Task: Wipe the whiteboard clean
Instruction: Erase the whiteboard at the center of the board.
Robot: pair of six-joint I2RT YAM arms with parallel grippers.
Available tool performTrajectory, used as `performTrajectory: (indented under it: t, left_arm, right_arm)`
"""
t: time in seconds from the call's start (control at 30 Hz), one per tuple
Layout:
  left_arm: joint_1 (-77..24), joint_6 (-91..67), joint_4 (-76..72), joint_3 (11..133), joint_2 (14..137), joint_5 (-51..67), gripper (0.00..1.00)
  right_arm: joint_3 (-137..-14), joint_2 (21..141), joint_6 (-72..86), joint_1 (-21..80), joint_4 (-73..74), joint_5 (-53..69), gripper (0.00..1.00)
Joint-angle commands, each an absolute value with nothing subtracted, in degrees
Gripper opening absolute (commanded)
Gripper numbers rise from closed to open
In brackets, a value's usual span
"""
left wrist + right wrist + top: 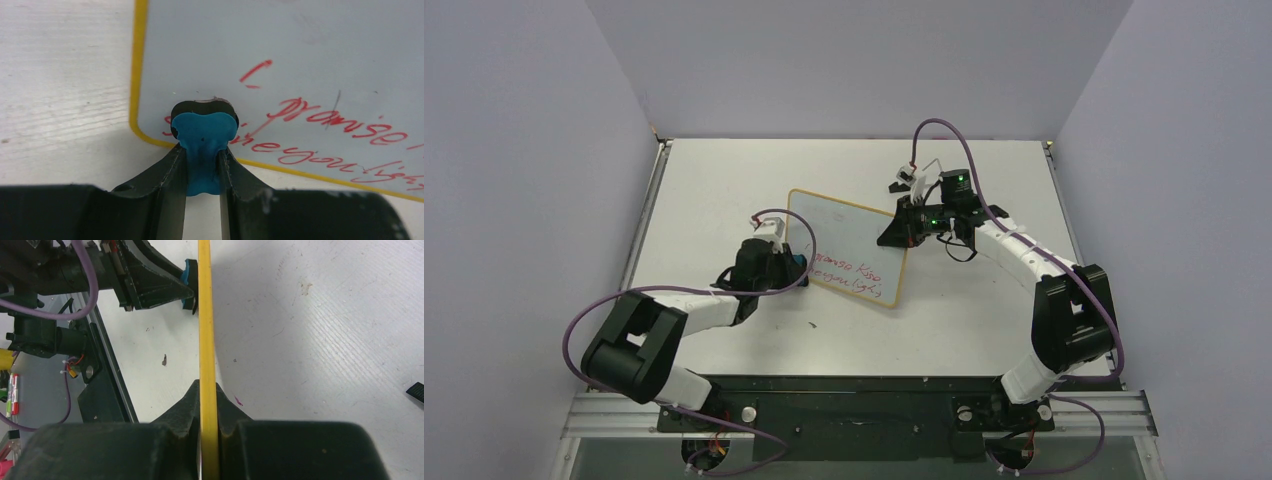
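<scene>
The whiteboard, white with a yellow rim, stands tilted on the table's middle, and red handwriting runs along its lower part. My left gripper is shut on a blue-and-black eraser, which presses on the board's lower left corner over the start of the writing. In the top view that gripper is at the board's left edge. My right gripper is shut on the board's yellow rim, at its right side. The right wrist view shows the board edge-on, with the eraser beyond it.
The white table ends at grey walls on three sides. A small black piece lies on the table at the right of the right wrist view. Markers lie beyond the black base rail at the near edge.
</scene>
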State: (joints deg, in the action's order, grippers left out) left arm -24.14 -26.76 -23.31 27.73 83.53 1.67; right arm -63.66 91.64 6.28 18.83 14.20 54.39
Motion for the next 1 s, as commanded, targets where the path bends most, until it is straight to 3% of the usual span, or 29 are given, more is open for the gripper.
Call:
performTrajectory:
  t: [0.0, 0.23, 0.43, 0.97]
  left_arm:
    - [-27.3, -25.6, -24.3, 29.8, 83.9, 5.2, 0.0]
    - [-19.8, -27.1, -21.6, 30.0, 81.9, 4.3, 0.0]
    - [-19.5, -26.4, -20.3, 31.7, 82.8, 4.5, 0.0]
    - [-28.4, -25.1, -22.9, 35.3, 81.6, 6.4, 0.0]
  right_arm:
    - [-64.5, 92.6, 3.0, 20.3, 18.1, 52.4, 0.0]
    - [-64.6, 92.5, 3.0, 20.4, 18.2, 52.3, 0.0]
    - [-64.5, 92.1, 2.9, 20.4, 18.2, 52.3, 0.0]
    - [-64.9, 92.2, 2.2, 20.9, 18.9, 52.1, 0.0]
